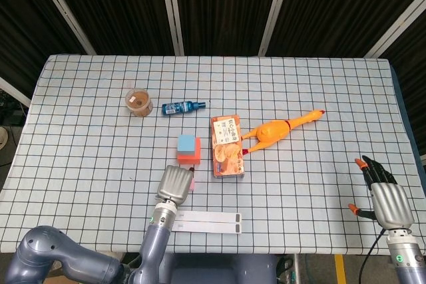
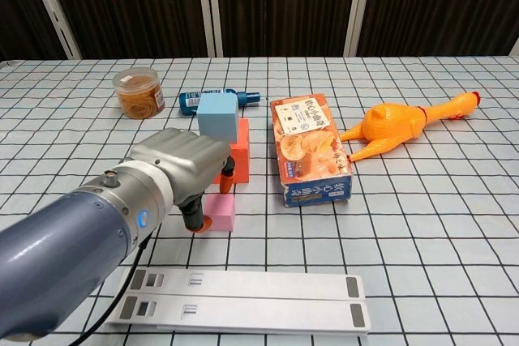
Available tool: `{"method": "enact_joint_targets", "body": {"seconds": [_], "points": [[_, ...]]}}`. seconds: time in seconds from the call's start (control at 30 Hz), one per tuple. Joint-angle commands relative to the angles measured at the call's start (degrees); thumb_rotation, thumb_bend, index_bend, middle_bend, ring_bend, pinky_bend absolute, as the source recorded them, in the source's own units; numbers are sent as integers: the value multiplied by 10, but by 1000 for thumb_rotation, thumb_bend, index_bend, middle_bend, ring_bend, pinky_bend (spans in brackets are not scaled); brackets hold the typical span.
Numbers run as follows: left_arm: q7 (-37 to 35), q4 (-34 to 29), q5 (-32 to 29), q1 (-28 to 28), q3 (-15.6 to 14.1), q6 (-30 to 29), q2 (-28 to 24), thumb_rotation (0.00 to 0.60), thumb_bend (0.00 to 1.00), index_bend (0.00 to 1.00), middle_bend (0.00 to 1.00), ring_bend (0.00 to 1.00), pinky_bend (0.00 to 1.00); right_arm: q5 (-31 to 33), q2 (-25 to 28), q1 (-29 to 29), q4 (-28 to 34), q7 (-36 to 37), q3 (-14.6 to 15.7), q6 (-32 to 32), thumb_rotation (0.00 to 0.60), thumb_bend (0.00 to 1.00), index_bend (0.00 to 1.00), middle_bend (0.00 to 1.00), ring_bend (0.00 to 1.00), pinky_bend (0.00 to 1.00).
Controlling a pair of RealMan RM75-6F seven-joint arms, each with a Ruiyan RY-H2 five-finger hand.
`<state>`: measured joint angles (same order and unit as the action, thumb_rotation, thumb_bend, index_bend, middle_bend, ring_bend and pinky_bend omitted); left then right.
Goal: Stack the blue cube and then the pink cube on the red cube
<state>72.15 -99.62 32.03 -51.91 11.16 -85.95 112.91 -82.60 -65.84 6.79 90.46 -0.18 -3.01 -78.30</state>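
The orange snack box (image 2: 310,150) carries printed characters along the top of its upper face above a picture of round crackers, but they are too small to read in either view. The blue bottle (image 2: 212,99) lying on its side bears a pale label whose print is likewise illegible. The two white strips (image 2: 243,297) at the near table edge show small grey marks at their ends and middles; no letters or numbers can be made out on them.
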Motion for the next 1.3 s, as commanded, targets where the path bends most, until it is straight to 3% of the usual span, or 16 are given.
{"method": "enact_joint_targets", "body": {"seconds": [0.03,1.3], "points": [[1,0,1,1,0,0,1,600,360,364,932,771,823,0,0,0,0,0,0,0,600,160,102,74,103,213],[-5,-29,16,14,18,-3,-16,600,376,382,936,774,829,-2,-1,1,0,0,1,0,600,160,102,74,103,213]]}}
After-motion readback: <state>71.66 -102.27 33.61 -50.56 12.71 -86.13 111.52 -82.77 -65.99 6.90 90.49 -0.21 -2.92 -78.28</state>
